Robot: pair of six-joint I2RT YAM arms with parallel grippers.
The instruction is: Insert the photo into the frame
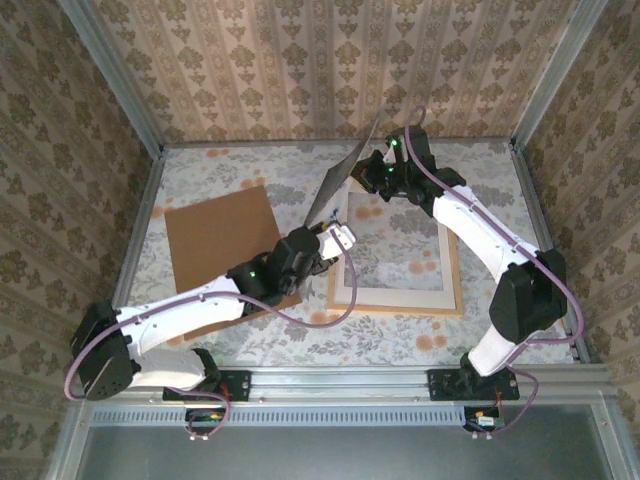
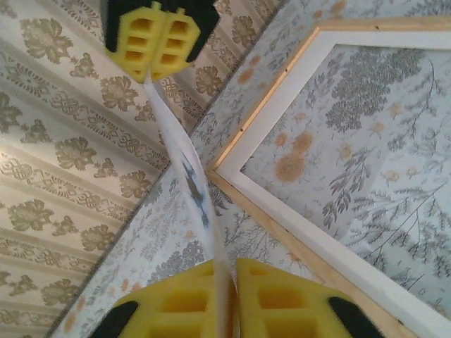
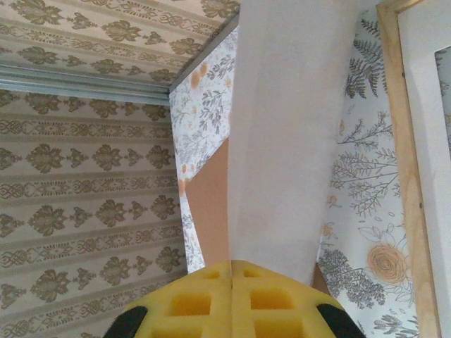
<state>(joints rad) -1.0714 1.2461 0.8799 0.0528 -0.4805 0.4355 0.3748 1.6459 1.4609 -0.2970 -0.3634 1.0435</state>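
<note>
Frame lies flat and empty on the table, and the photo stands on edge in the air above its left moulding, bowed between the two hands. Left hand is clamped on the photo's near edge and right hand on its far edge. If they draw closer the photo could crease, and a low corner could snag the moulding instead of dropping inside.

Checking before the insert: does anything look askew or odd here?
The photo stands on edge in the air, bowed between the left gripper and right gripper, both shut on it, rather than flat over the frame. The brown backing board lies apart, left of the frame.
</note>
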